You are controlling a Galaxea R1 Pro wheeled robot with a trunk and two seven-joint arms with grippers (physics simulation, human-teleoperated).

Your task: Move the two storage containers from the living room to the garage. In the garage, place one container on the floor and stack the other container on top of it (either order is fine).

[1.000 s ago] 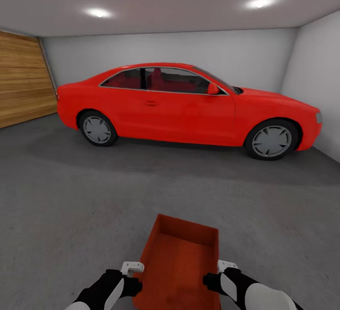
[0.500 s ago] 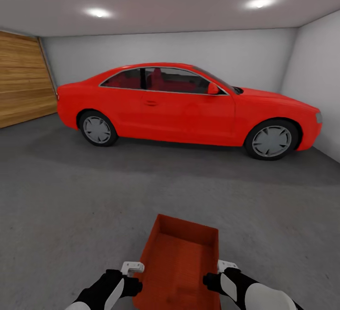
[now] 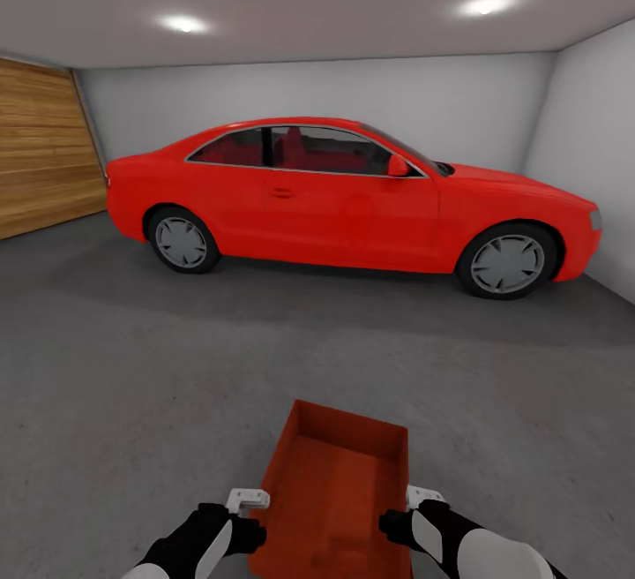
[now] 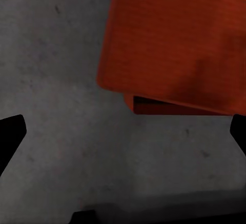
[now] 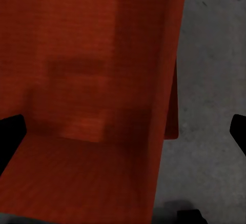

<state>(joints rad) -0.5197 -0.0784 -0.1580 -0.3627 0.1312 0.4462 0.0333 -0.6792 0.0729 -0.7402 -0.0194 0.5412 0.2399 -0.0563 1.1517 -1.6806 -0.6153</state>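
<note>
In the garage, an orange-red storage container [image 3: 339, 482] sits low in front of me over the dark grey floor [image 3: 132, 367], its open top up. Under its corner a darker orange-red edge [image 4: 169, 106] pokes out, which looks like the other storage container beneath it; the same strip [image 5: 173, 106] runs along the upper bin's side. My left gripper [image 3: 247, 501] is open beside the bin's left wall, apart from it; its fingers [image 4: 11, 131] span floor and the bin's corner. On the right side, my right gripper [image 3: 423, 498] is open above the bin's wall [image 5: 164, 80].
A big red car [image 3: 353, 199] stands across the back of the room. A wood-panelled door [image 3: 44, 155] is at the left and a white wall [image 3: 591, 146] at the right. Open grey floor lies between me and the car.
</note>
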